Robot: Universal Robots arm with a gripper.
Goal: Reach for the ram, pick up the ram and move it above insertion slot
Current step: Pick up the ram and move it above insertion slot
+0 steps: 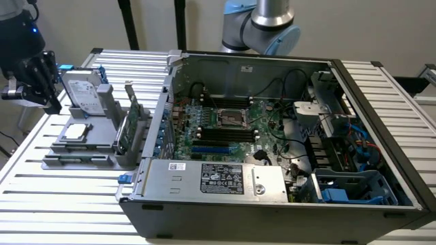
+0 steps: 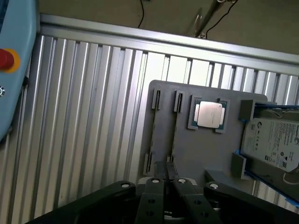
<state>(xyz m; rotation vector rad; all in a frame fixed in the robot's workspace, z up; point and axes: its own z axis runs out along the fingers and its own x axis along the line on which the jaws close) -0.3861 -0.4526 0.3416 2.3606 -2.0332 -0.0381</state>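
Observation:
My black gripper (image 1: pixel 49 89) hangs above the table at the exterior view's left, beside the grey parts holder (image 1: pixel 102 153). In the wrist view the fingertips (image 2: pixel 156 183) stand together over the holder (image 2: pixel 205 149), with nothing visible between them. They hover by a dark end clip of one of two narrow grooves (image 2: pixel 175 133). A thin dark line runs along each groove, and I cannot tell whether either is the ram seen edge-on. The black memory slots (image 1: pixel 225 133) lie on the motherboard inside the open computer case (image 1: pixel 204 204).
The holder also carries a silver hard drive (image 1: pixel 83 92), a processor chip (image 2: pixel 209 114) and an upright green expansion card (image 1: pixel 132 122). The case's left wall rises right next to the holder. A ribbed aluminium table (image 1: pixel 61 204) lies beneath. A pale-blue box with a red button (image 2: pixel 7 59) stands nearby.

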